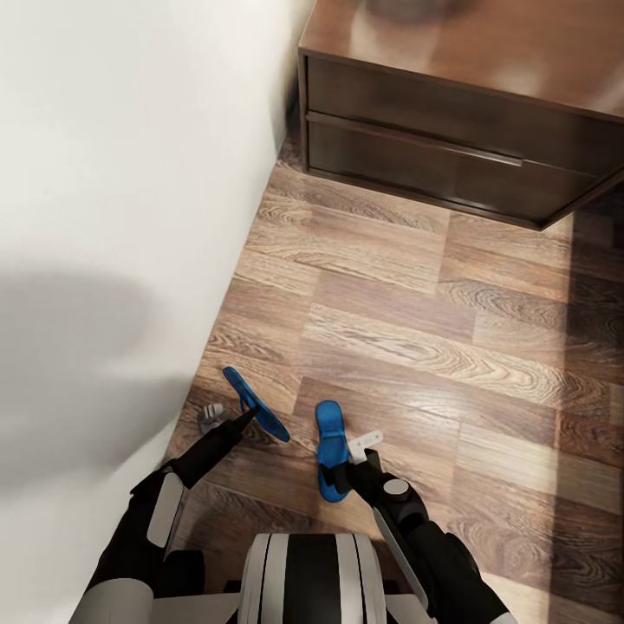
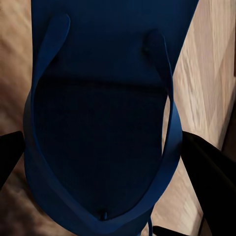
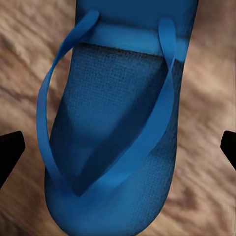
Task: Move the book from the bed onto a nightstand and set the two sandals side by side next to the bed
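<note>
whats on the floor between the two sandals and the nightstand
Nothing: in the head view the stretch from the sandals up to the nightstand is bare wood-plank floor.

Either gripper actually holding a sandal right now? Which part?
Cannot be told. Each gripper, left and right, has a sandal between its fingers, the left sandal tilted, the right sandal flat on the floor; contact shows only at the left sandal.

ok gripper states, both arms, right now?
Left gripper: at the tilted sandal; grip cannot be told.
Right gripper: open around the flat sandal.
</note>
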### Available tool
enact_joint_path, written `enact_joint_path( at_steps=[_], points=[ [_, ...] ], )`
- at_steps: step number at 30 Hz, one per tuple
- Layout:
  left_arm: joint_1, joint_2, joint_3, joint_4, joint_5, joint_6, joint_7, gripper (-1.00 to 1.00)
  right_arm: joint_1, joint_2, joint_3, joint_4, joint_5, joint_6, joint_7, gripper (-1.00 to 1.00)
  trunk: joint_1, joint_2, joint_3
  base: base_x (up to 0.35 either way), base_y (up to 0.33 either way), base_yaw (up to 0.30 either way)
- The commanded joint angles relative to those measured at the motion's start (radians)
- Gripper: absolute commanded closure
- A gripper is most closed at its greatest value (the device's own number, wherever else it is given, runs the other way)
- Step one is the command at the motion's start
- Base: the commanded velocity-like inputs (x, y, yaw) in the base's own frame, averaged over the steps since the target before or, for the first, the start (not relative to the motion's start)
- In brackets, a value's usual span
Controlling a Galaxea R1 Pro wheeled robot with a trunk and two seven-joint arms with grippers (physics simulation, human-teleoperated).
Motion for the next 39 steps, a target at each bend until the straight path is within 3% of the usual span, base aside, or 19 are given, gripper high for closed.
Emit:
enact_joint_path(
  at_steps=[1, 11, 39],
  points=[
    [0.000, -0.001, 0.003, 0.001, -0.006, 0.002, 0.000, 1.00, 0.000, 0.000, 0.000, 0.000, -0.004, 0.005, 0.001, -1.00, 0.000, 0.000, 0.000, 0.000, 0.000, 0.000],
    [0.000, -0.001, 0.003, 0.001, -0.006, 0.002, 0.000, 1.00, 0.000, 0.000, -0.002, 0.069, -0.005, 0.005, 0.001, -1.00, 0.000, 0.000, 0.000, 0.000, 0.000, 0.000],
    [0.000, -0.001, 0.003, 0.001, -0.006, 0.002, 0.000, 1.00, 0.000, 0.000, -0.002, 0.074, -0.004, 0.003, 0.001, -1.00, 0.000, 0.000, 0.000, 0.000, 0.000, 0.000]
  ],
)
